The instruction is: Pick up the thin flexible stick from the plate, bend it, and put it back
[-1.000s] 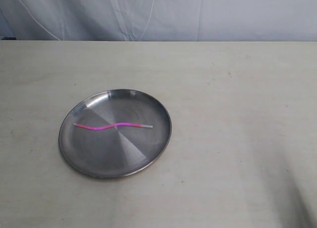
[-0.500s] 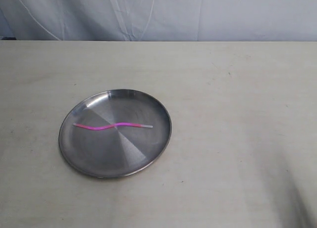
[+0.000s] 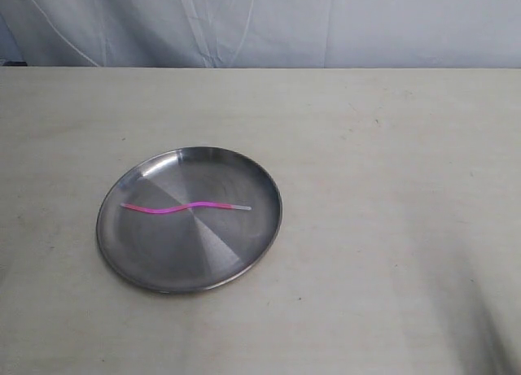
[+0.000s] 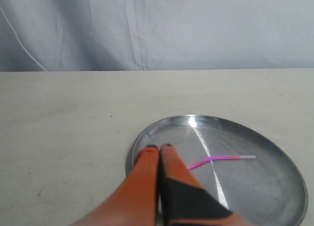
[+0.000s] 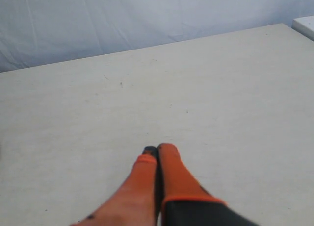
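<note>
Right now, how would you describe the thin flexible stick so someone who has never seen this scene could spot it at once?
On the pale table, left of centre in the exterior view, sits a round shiny steel plate. Across its middle lies the thin flexible stick: a wavy magenta line with a whitish tip at its right end, the only thing on the plate.

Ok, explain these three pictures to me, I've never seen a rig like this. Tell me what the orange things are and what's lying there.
It is a robot with two arms. One picture comes from a camera off the arms: it shows a table, a steel plate and a wavy pink stick lying in it. The other two come from cameras on each wrist. The orange prongs are the left fingers and the right fingers, both pressed shut, holding nothing. The left ones point toward the plate.
</note>
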You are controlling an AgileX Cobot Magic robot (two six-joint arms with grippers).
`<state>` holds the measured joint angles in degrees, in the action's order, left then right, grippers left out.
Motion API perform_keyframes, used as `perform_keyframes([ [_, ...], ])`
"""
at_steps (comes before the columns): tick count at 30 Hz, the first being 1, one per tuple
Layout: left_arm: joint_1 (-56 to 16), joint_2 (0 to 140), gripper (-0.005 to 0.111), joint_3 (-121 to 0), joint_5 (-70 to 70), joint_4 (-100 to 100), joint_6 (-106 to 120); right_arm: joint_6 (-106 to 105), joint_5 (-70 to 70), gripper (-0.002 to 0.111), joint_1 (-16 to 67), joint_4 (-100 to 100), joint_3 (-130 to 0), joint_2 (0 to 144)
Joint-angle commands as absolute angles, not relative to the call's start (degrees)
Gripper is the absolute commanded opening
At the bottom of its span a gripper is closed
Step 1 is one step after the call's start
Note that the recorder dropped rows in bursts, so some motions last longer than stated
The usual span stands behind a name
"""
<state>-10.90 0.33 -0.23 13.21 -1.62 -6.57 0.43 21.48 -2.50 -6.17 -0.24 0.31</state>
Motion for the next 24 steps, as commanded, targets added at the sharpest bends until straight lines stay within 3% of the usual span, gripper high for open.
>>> perform_keyframes([
  [1, -10.89, 0.0, 0.0, 0.0, 13.12, -2.12, -6.21, 0.0, 20.72, -0.001, -2.81, -6.73, 0.0, 0.0],
  [24, -8.34, 0.0, 0.0, 0.0, 13.02, -2.12, -6.21, 0.0, 20.86, -0.001, -2.81, -7.85, 0.0, 0.0],
])
